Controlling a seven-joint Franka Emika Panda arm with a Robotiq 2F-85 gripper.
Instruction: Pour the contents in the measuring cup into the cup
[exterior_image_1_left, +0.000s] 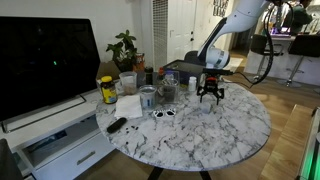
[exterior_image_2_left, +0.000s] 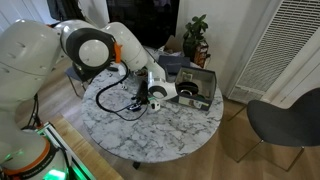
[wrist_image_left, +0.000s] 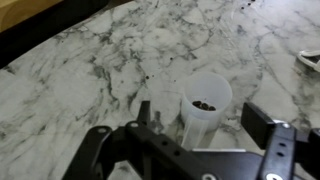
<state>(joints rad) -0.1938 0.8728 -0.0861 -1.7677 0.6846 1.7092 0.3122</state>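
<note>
Worktop (exterior_image_1_left: 230, 135): one, round marble.
Measuring cup (wrist_image_left: 200, 122): one, white.
Potted plant (exterior_image_1_left: 125, 46): one, at the far edge.
Yellow-lidded jar (exterior_image_1_left: 107, 92): one.
Remote control (exterior_image_1_left: 117, 125): one.
Television (exterior_image_1_left: 45, 55): one.

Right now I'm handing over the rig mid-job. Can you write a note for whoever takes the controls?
Gripper: open and low over the marble table, jaws spread either side of the measuring cup and not closed on it.
Measuring cup: upright on the table, with dark bits inside.
Receiving cup: probably the clear glass across the table, near the yellow-lidded jar.
Done: approach.
Left: grasp, lift, carry to the glass, pour.
</note>
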